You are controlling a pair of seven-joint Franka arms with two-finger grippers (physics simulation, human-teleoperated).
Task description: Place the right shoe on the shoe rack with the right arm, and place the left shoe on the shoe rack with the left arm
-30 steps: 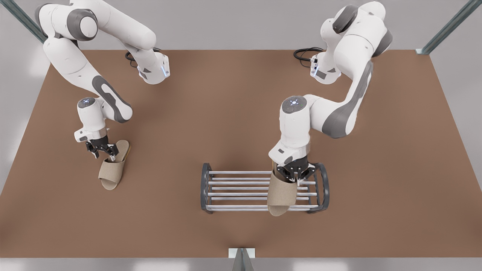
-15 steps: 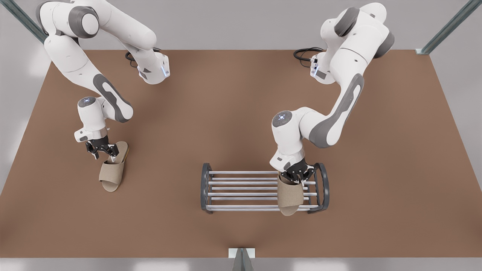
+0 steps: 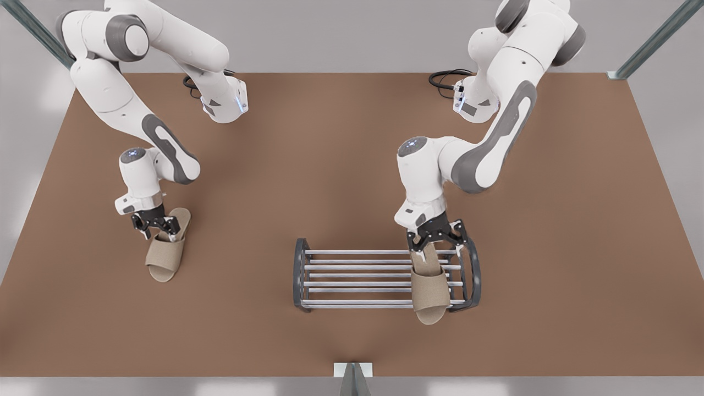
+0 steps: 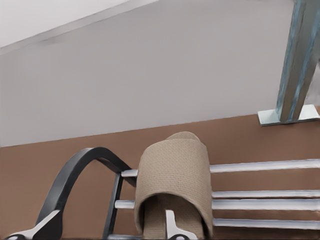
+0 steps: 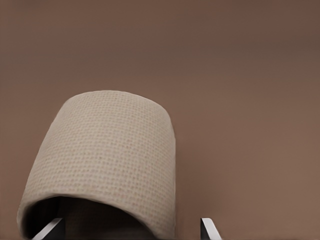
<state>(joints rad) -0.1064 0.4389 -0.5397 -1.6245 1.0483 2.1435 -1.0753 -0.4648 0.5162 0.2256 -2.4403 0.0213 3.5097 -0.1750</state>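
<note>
One slipper [image 3: 430, 294] (toe overhanging) on rack [image 3: 357, 275]

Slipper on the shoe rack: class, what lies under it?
Silver bars of the shoe rack support the slipper; its toe overhangs the table. Bars beneath its sole are hidden.

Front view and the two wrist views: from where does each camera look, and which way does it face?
Front view: high, off the arms, looking down on the table; both arms show.
Left wrist view: on the left gripper at the shoe rack, facing along the left shoe; its fingertips show.
Right wrist view: on the right gripper, low behind the right shoe; its fingertips show.
Shared: front and left wrist views both show rack and left shoe.
</note>
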